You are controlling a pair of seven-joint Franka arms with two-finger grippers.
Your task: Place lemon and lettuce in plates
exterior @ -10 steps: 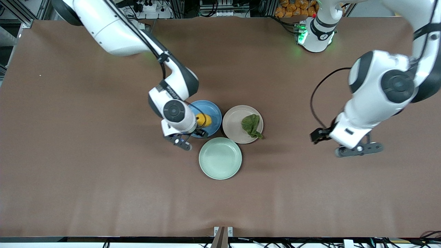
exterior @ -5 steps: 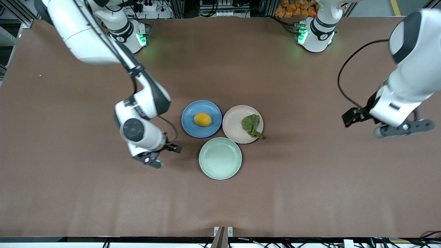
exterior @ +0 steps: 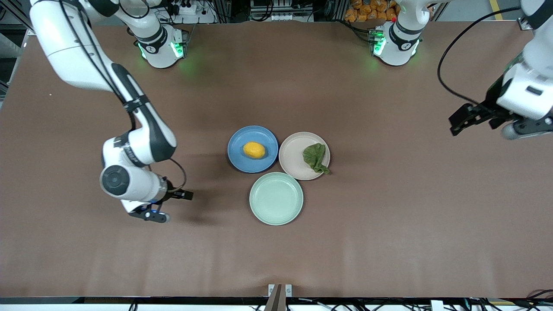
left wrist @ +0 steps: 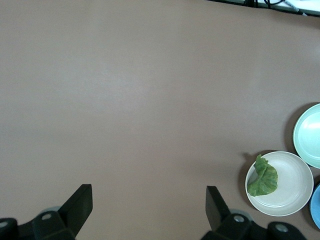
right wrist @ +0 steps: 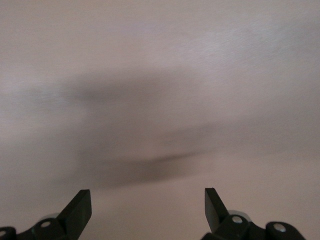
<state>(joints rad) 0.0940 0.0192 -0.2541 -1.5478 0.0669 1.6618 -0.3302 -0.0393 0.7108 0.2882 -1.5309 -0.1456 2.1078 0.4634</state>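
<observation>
Now the brown bench [exterior: 389, 224] is seen with far more of its middle uncovered than a second ago, since both arms have been drawn back toward their own ends. The right arm [exterior: 129, 116], which one second ago was bent over the blue plate, has been swung away in two steps, and its gripper [exterior: 149, 214] is now held over bare bench toward the right arm's end, well apart from the plates. Its jaws are spread wide with nothing between them, as the right wrist view shows over bare bench [right wrist: 160, 100]. The left arm [exterior: 525, 86] has likewise been pulled back and is now partly cut off at the edge of the front view; its gripper [exterior: 525, 128] is held over bare bench at the left arm's end. Its jaws are also spread and hold nothing; one finger [left wrist: 80, 202] is seen well apart from the other in the left wrist view.

The three plates have not been moved. The mint plate [exterior: 276, 198] is nearest the front camera and carries nothing. The blue plate [exterior: 252, 135] is touching the beige plate [exterior: 292, 153] beside it. The lettuce [exterior: 315, 158] is laid in the beige plate, its tapering end reaching over the rim, unchanged. The lemon [exterior: 254, 150] is left resting in the blue plate, fully uncovered now that the right arm is gone from above it.
</observation>
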